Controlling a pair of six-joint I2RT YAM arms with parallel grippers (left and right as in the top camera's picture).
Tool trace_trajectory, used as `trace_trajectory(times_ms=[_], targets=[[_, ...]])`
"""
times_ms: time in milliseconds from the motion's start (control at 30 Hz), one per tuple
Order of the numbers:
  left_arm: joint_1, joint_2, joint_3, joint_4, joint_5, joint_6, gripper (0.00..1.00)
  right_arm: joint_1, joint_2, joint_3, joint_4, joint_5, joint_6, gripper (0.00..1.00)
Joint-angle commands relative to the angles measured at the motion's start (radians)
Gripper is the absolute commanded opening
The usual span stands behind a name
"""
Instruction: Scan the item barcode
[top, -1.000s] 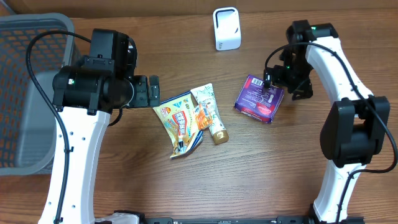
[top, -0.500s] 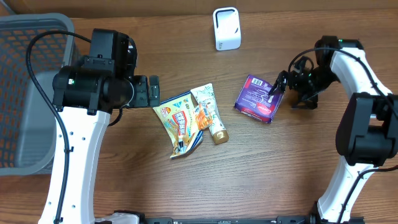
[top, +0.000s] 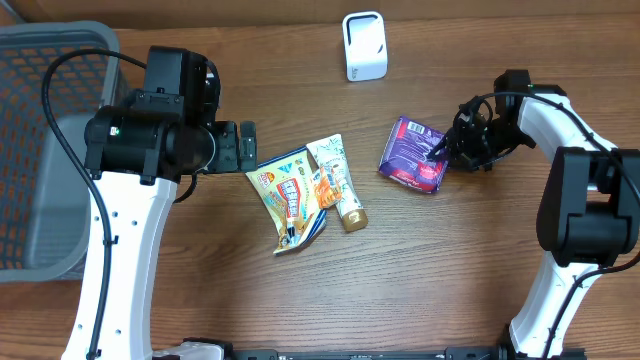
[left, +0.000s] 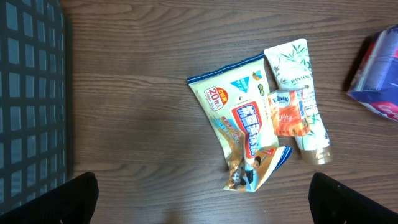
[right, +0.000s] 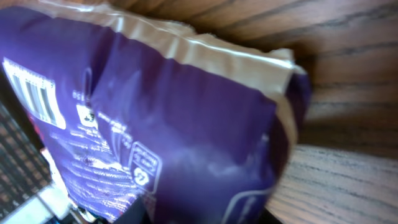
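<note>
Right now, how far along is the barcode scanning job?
Done: nothing visibly; the purple packet lies on the table, apart from the white scanner. In hand: the right gripper seems to pinch its right edge. Left: lift it and show its barcode to the scanner.

gray basket: far left of pouch | snack pouch: flat on desk | tube: touching pouch's right edge | orange packet: atop tube
</note>
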Motion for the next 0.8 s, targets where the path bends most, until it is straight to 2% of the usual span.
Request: trace_trajectory(times_ms=[0, 67, 167, 533, 767], targets=[[0.004, 0.008, 0.018, 0.001, -0.01, -0.013, 1.0, 0.001, 0.005, 0.03, -0.013, 0.08, 0.008, 0.24], [0.004, 0.008, 0.018, 0.001, -0.01, -0.014, 1.0, 0.001, 0.002, 0.069, -0.054, 0.128, 0.026, 0.23], [0.004, 0.008, 0.018, 0.001, -0.01, -0.014, 1.0, 0.002, -0.013, 0.151, -0.137, 0.235, 0.032, 0.04], [0.004, 0.008, 0.018, 0.001, -0.01, -0.014, 1.0, 0.121, -0.117, 0.378, -0.455, 0.798, 0.293, 0.06], [0.004, 0.008, 0.018, 0.001, -0.01, -0.014, 1.0, 0.283, -0.143, 0.386, -0.57, 0.99, 0.401, 0.07]])
